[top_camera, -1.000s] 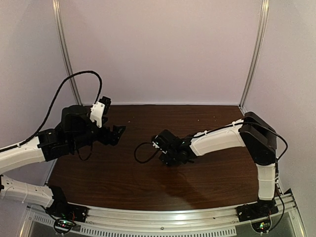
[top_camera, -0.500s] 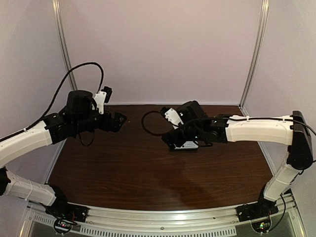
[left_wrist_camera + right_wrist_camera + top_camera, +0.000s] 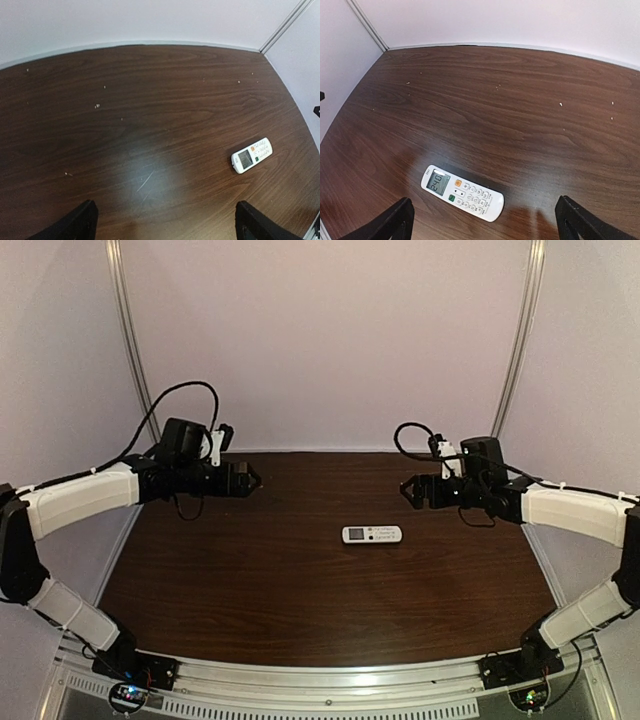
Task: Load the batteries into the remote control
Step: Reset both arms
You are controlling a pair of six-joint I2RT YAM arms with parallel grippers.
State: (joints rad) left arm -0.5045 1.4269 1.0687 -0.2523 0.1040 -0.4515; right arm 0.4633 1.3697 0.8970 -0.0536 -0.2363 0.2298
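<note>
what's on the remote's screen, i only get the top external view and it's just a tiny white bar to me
Observer: The right wrist view shows the remote control lying face up, and its grey screen is showing dark digits.
Operator: any loose batteries near it
Observer: None in either wrist view. Only small pale specks lie on the table.
Operator: is the right gripper holding anything
Observer: No, the right gripper has its fingers wide apart with nothing between them.
</note>
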